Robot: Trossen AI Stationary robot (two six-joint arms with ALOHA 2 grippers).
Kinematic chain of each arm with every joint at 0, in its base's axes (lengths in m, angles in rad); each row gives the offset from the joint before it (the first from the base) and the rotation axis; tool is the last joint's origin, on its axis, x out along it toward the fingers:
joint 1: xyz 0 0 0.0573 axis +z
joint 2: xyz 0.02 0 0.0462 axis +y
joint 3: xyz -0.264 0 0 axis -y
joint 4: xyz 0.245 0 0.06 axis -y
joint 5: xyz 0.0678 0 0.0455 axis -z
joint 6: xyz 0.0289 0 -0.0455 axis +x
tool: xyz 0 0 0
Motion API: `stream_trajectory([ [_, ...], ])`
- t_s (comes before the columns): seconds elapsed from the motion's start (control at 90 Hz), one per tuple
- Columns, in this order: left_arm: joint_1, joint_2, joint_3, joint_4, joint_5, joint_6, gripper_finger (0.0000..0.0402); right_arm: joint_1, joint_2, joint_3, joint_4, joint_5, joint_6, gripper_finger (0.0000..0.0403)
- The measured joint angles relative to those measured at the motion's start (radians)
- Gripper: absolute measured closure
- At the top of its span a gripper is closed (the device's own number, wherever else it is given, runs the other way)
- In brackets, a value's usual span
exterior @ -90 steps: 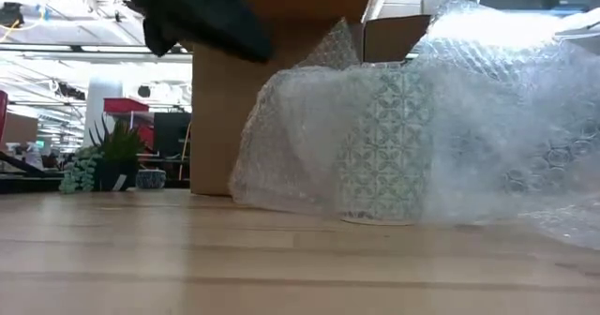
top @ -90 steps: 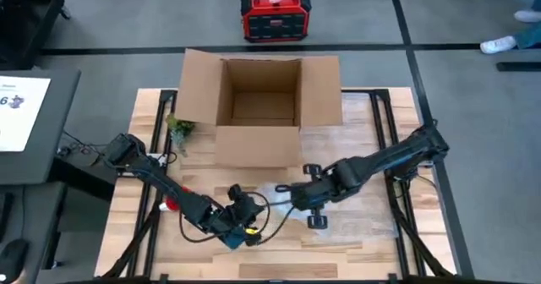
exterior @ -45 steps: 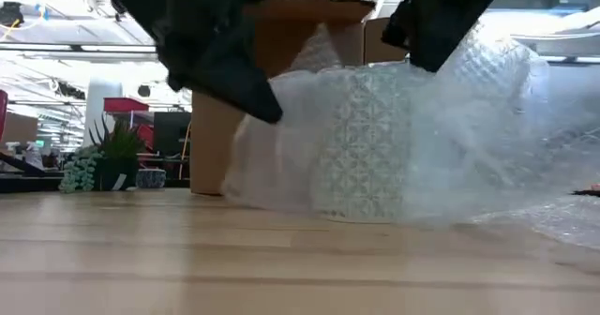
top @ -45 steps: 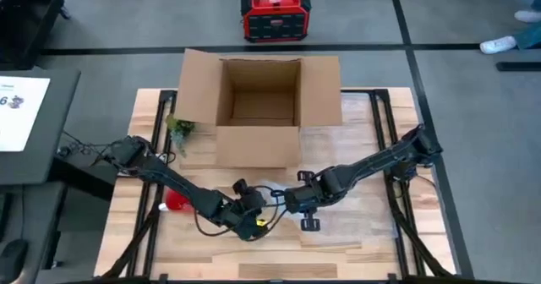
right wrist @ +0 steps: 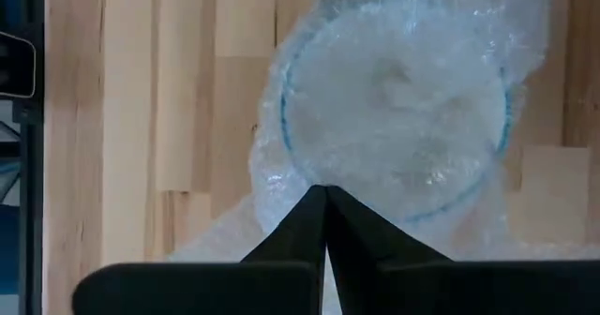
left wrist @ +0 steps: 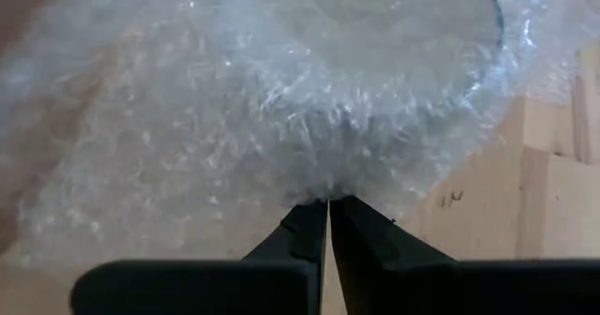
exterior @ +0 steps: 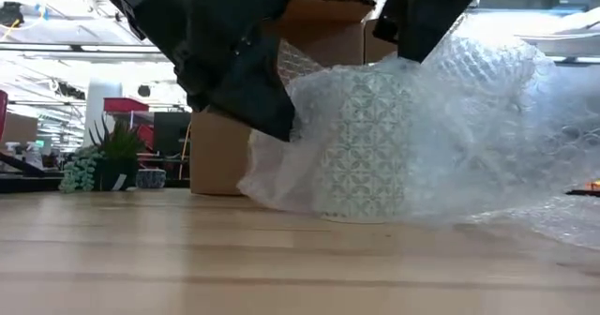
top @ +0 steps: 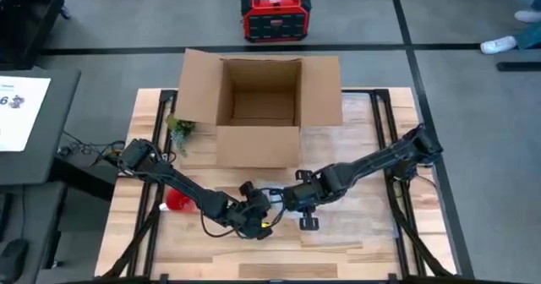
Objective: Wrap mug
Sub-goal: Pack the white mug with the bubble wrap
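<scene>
A mug (exterior: 361, 146) with a green pattern stands upright on the wooden table, draped in clear bubble wrap (exterior: 487, 137). In the right wrist view its blue rim (right wrist: 286, 137) shows through the wrap. My left gripper (left wrist: 328, 202) is shut on the wrap at the mug's left near side (top: 260, 219). Just above the mug's top, my right gripper (right wrist: 325, 195) is also shut on the wrap (top: 290, 198). The wrap spreads over the table to the mug's right. My left gripper pinches a gathered bit of the bubble wrap (left wrist: 330, 186) between its two fingers, coming slanting down from the table's left near side. The wrap runs from there over the mug's side. My right gripper pinches the wrap (right wrist: 323, 179) beside the mug's rim, fingers pointing down from above. The wrap lies over the mug's mouth beyond them.
An open cardboard box (top: 258, 106) stands at the table's far middle, a small potted plant (top: 180, 130) to its left. A red object (top: 177, 201) lies under my left arm. A red device (top: 275, 15) sits on the floor beyond the table.
My left gripper has gone toward the table's right and the mug, and my right gripper toward the left, so both now meet at the mug. The wrap has been drawn closer around the mug's left side and top; the mug has shifted slightly left.
</scene>
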Motion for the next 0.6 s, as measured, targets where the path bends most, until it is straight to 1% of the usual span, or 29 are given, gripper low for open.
stream_trajectory([
  [0.111,0.0,0.0,0.0,0.007,0.002,0.003,0.0402,-0.017,0.001,-0.03,0.043,-0.004,0.0,0.0403],
  [0.233,0.0,0.0,0.0,0.057,0.009,0.044,0.0402,-0.037,-0.001,-0.078,0.11,-0.014,0.0,0.0403],
  [0.433,-0.002,0.001,0.0,0.115,0.011,0.093,0.0402,-0.063,-0.005,-0.177,0.238,-0.088,0.001,0.0403],
  [0.6,-0.001,0.001,0.0,0.128,0.007,0.093,0.0402,-0.063,-0.003,-0.187,0.233,-0.112,0.003,0.0403],
])
